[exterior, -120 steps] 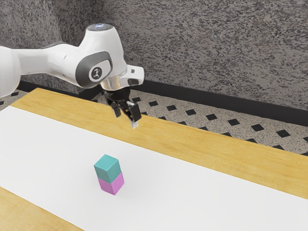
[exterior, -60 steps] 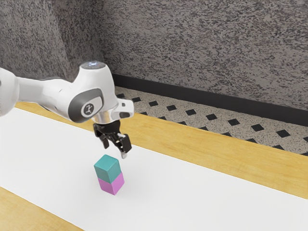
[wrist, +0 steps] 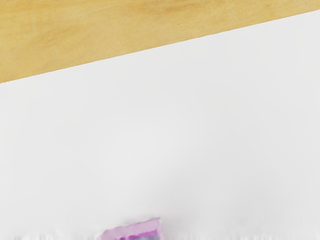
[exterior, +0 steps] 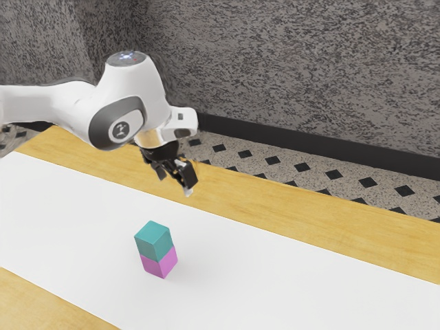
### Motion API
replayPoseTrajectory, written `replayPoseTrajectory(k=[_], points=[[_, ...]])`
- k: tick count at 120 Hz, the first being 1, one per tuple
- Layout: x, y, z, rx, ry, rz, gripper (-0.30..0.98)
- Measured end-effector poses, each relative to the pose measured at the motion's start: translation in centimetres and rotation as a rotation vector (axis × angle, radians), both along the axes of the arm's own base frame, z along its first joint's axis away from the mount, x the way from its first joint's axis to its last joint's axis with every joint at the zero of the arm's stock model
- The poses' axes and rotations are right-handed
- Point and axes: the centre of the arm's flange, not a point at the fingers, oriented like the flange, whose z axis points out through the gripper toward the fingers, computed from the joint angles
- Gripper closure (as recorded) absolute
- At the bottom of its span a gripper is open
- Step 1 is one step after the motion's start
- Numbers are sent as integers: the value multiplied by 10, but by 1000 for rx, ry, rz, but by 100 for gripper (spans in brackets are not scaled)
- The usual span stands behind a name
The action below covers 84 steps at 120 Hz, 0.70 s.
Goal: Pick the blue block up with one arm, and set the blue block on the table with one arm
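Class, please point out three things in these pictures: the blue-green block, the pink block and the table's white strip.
Blue-green block (exterior: 153, 234): exterior view, its top face.
Pink block (exterior: 153, 266): exterior view, side face toward that view's left.
White strip (wrist: 160, 125): wrist view, a bare part.

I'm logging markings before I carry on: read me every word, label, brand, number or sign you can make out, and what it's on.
No text can be read for certain.
Round badge on the arm's side: a small symbol, too blurred to read.
Disc on top of the arm: a pale glowing mark, too small to read.
Blue-green block and pink block: none on the faces in view.
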Motion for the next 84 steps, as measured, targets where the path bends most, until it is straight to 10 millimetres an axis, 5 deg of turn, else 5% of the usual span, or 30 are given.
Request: replayPoseTrajectory(k=[12, 35, 84], points=[[-23, 19, -31, 11, 68, 40, 2], [-36, 25, -64, 18, 113, 70, 2], [-28, 24, -90, 17, 111, 98, 2]])
